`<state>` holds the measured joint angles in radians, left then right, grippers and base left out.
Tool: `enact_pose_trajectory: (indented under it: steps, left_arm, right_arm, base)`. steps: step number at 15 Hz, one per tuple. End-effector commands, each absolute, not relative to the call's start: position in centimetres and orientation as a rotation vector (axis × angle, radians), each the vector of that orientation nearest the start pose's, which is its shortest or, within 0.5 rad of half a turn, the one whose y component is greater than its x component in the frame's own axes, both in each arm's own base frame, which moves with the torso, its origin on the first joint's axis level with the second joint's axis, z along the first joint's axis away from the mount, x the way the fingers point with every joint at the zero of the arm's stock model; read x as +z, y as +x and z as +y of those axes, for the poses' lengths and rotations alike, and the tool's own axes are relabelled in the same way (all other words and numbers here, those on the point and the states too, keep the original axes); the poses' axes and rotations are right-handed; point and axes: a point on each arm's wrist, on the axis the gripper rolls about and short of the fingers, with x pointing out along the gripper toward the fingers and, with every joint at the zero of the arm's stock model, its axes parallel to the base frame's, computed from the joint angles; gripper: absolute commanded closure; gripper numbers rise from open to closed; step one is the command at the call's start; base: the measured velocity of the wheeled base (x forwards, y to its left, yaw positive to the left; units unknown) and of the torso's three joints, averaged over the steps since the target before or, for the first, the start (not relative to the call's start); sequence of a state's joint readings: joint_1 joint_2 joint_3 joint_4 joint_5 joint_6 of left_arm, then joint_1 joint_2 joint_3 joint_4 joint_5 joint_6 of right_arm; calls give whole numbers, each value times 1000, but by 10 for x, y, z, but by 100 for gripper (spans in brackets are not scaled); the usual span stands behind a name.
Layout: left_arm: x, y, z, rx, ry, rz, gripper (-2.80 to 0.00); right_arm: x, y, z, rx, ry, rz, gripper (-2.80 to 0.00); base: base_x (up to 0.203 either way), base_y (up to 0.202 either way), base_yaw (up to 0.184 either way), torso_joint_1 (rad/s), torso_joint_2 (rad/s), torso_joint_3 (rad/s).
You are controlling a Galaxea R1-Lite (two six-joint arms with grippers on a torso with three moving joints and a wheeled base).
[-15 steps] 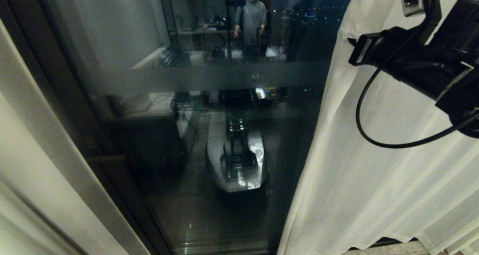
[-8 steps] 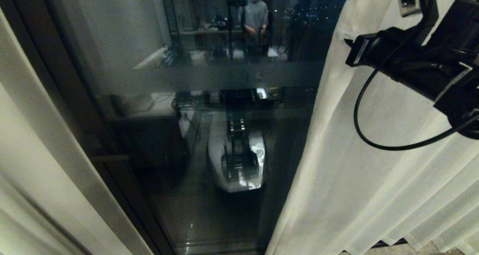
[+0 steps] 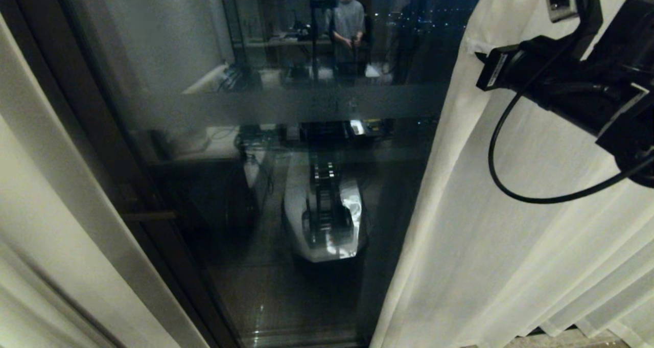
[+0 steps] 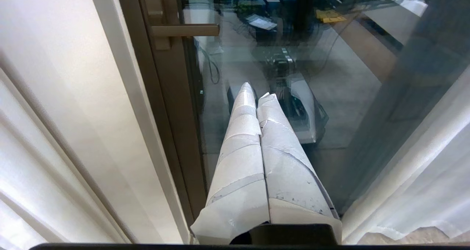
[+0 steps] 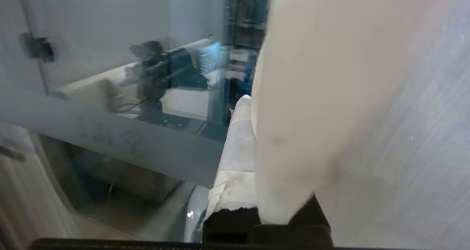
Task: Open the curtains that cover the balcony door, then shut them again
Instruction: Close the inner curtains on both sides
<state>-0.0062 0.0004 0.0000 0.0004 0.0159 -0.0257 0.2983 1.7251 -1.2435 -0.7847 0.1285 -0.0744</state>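
- Right gripper (image 5: 253,132), raised at the right, pinches the right curtain's (image 3: 511,235) inner edge between closed jaws.
- Left gripper (image 4: 257,95) hangs closed, empty, before the uncovered door (image 3: 286,184).

We see our right arm (image 3: 577,90) reaching in from the upper right of the head view, raised high, its black wrist housing angled toward the upper left with a black cable (image 3: 503,159) looping down beneath it. In the right wrist view our right gripper (image 5: 253,132) is clamped on a fold of the right curtain (image 5: 330,95); one taped white finger (image 5: 238,151) shows, while the other is hidden behind the fabric. Our left gripper (image 4: 259,95) appears only in the left wrist view, pointing forward and down, its two taped white fingers (image 4: 242,162) pressed together along their whole length and holding nothing.
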Motion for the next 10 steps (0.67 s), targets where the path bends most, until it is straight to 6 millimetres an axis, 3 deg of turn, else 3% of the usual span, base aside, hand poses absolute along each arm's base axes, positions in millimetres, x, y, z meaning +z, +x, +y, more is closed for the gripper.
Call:
enact_pose_trajectory:
  steps: [1,6,10]
  left_arm:
    - [75,-23,1,11,-26,0,0]
    - [75,-23,1,11,-26,0,0]
    - [75,-23,1,11,-26,0,0]
  right_arm:
    - [316,315,112,444,-62,-339,0]
    - [316,308,177,452,-49,-347,0]
    - [306,308,188,461,-54,-320,0]
  base:
    - [0,0,0,0,0,0]
    - [0,0,0,0,0,0]
    - [0,0,0,0,0,0]
